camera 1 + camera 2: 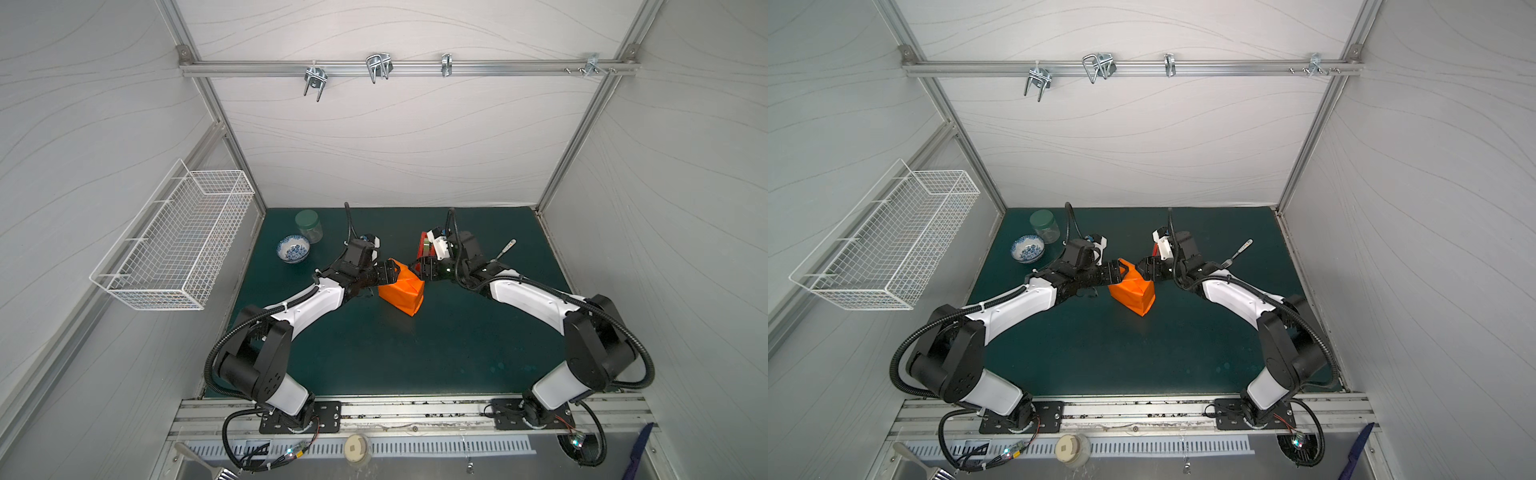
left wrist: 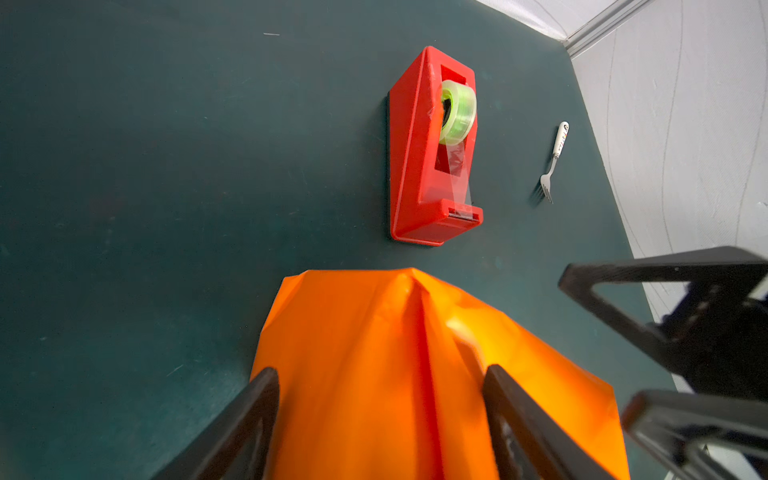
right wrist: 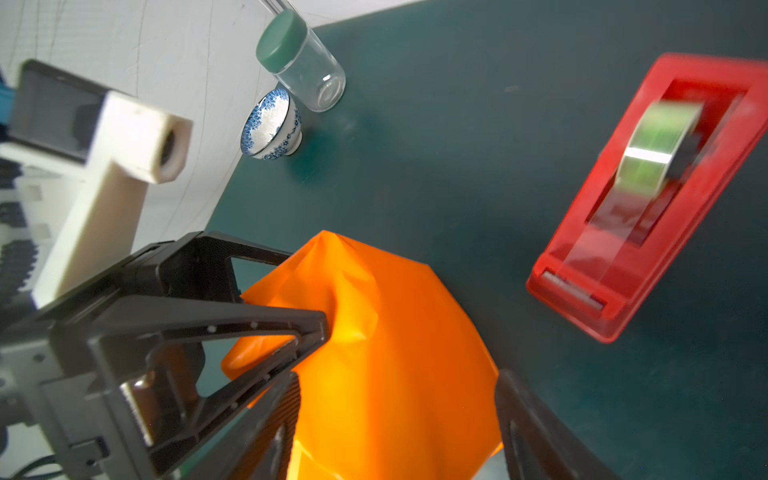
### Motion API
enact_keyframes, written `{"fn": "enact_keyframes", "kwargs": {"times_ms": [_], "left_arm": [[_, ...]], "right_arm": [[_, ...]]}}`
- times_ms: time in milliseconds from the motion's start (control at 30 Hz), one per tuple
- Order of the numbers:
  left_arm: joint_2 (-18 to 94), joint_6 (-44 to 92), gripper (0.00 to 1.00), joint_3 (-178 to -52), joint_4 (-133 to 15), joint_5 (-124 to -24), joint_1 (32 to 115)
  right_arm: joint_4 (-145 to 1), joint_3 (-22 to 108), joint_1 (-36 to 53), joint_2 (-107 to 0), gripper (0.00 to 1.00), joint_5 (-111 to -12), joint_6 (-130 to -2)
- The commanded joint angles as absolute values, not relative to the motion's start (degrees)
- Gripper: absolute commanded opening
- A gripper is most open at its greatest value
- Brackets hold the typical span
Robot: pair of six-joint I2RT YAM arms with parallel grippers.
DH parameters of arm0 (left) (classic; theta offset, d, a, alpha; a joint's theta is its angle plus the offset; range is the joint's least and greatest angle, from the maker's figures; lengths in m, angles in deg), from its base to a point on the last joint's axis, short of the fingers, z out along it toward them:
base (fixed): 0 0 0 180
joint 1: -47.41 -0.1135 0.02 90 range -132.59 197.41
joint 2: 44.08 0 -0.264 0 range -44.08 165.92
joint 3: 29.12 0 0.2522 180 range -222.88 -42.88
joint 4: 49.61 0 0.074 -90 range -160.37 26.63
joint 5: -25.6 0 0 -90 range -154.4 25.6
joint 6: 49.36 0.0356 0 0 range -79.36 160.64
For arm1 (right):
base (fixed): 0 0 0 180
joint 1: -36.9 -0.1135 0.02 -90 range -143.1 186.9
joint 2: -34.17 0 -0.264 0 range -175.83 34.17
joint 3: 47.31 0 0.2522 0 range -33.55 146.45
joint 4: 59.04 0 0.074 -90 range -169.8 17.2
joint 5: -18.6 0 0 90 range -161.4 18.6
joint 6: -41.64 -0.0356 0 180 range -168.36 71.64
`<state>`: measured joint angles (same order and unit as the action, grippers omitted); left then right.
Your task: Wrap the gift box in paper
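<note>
The orange paper (image 1: pixel 401 291) (image 1: pixel 1133 293) is folded up around a block in the middle of the green mat; the gift box itself is hidden inside it. My left gripper (image 1: pixel 392 270) (image 2: pixel 382 374) is at the parcel's left end. Its jaws stand wide and straddle a raised fold of the paper (image 2: pixel 395 332). My right gripper (image 1: pixel 417 268) (image 3: pixel 399 378) is at the far right end, jaws wide on either side of the paper (image 3: pixel 395 332). In the right wrist view one of the left gripper's fingers (image 3: pixel 316 328) touches the pointed flap.
A red tape dispenser (image 2: pixel 432 166) (image 3: pixel 648 208) lies just behind the parcel, partly under the right wrist in both top views. A fork (image 1: pixel 505 249) lies at the back right. At the back left are a blue-patterned bowl (image 1: pixel 293 248) and a green-lidded jar (image 1: pixel 309 225). A wire basket (image 1: pixel 174 237) hangs on the left wall.
</note>
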<state>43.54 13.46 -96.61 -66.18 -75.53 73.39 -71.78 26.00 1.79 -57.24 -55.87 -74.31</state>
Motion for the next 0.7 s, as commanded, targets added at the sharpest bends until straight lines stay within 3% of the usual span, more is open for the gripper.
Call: {"fn": "enact_keyframes", "kwargs": {"times_ms": [0,433,667], "left_arm": [[42.86,13.55,0.79,-96.10,-69.88,-74.99,73.43],[42.67,14.79,0.82,-100.81,-75.28,-83.82,68.18],[43.11,14.91,0.80,-96.18,-73.44,-83.73,67.98]], "right_arm": [[-72.97,25.38,2.10,-60.18,0.76,-53.08,-80.33],[-69.33,18.44,3.50,-60.35,0.72,-51.01,-77.56],[-68.78,18.80,4.50,-60.05,0.72,-49.53,-77.41]]}}
